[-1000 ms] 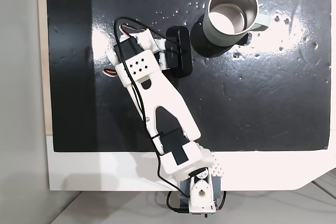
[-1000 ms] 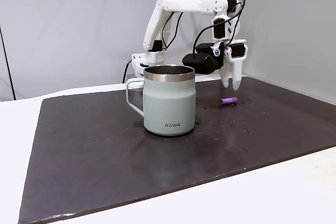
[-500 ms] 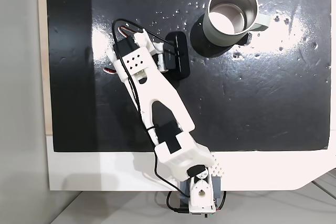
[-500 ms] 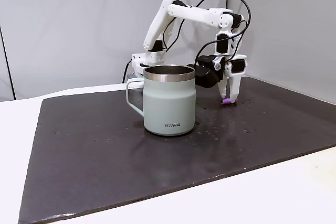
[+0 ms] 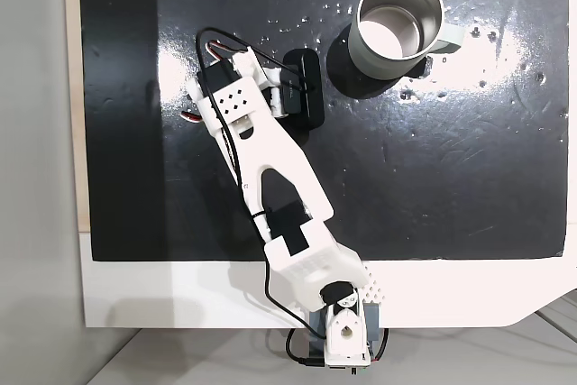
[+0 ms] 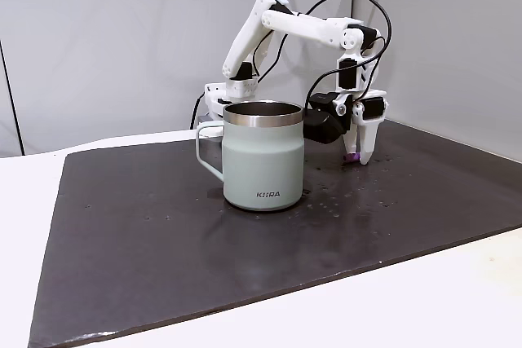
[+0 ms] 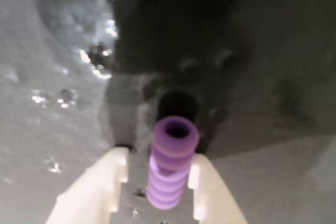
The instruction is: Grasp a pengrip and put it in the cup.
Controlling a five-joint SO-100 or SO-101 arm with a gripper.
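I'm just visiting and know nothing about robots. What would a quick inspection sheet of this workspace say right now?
Surface: black mat with shiny droplets, on a white table.
Job's things: purple pengrip lies on the mat between the fingertips; cup stands upright, apart from it, handle to the left in that fixed view.
Clutter: nothing seen.
Grippers: gripper lowered to the mat, white fingers on both sides of the pengrip, small gaps visible.
Cables: black cable loops over the arm.
Surroundings: plain grey walls.

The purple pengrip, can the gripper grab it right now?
Probably yes. In the wrist view the pengrip lies between the gripper's two white fingers, with nothing blocking it. The jaws look open, with small gaps on both sides.
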